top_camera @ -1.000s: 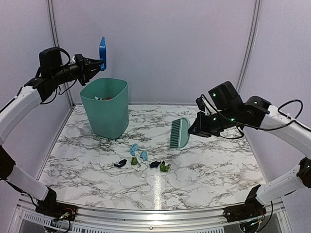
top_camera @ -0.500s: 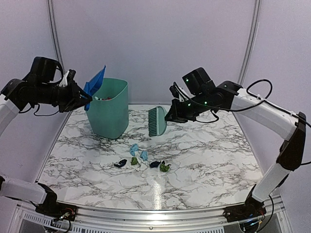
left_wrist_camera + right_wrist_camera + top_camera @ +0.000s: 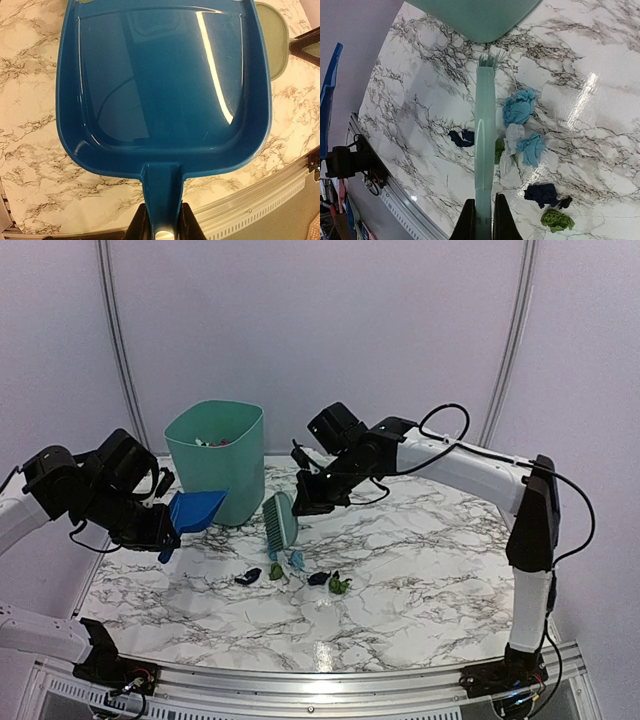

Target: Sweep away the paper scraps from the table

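Note:
Several small paper scraps lie clustered mid-table: two dark blue ones [image 3: 248, 576], two green ones [image 3: 340, 586] and light blue ones [image 3: 519, 107]. My right gripper [image 3: 305, 498] [image 3: 484, 220] is shut on the handle of the mint-green hand brush [image 3: 280, 519] [image 3: 485, 150], which hangs just behind and above the cluster. My left gripper [image 3: 165, 535] [image 3: 162, 227] is shut on the handle of the blue dustpan [image 3: 195, 510] [image 3: 162, 85], held low over the table [image 3: 430, 570] left of the scraps. The pan looks empty.
A mint-green bin [image 3: 215, 460] with scraps inside stands at the back left, between the dustpan and the brush. A metal rail [image 3: 320, 680] runs along the near edge. Pale walls enclose the back and sides.
The left arm brought the dustpan down from above the bin to low beside it. The right arm swung the brush left and down to the scraps.

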